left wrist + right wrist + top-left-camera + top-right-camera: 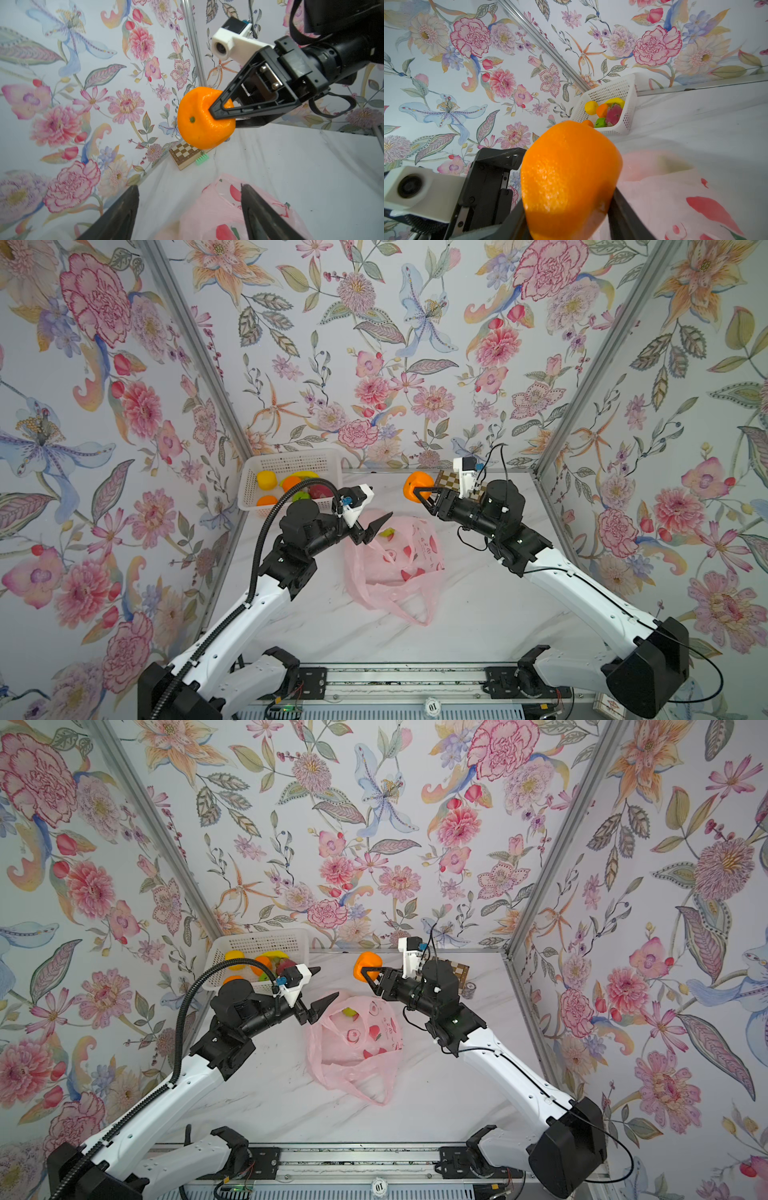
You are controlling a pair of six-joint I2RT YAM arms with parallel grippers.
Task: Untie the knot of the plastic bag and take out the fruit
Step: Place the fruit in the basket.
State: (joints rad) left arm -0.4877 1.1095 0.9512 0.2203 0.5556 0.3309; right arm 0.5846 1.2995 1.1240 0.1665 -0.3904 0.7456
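The pink plastic bag (395, 564) (357, 1052) lies slack on the white table with its mouth open. A green fruit (387, 533) (350, 1013) shows inside it. No knot shows in any view. My left gripper (380, 504) (189, 187) hangs open high above the bag's (220, 207) far left part, holding nothing. My right gripper (419, 493) (368, 977) (569, 212) is shut on an orange (413, 485) (201, 124) (569, 176), held in the air behind the bag. The orange is dented where a finger presses it.
A white perforated basket (291, 462) (631, 104) at the back left holds several fruits. A small checkered board (182, 153) and a green toothed piece (202, 160) lie at the back right corner. Floral walls close in on three sides.
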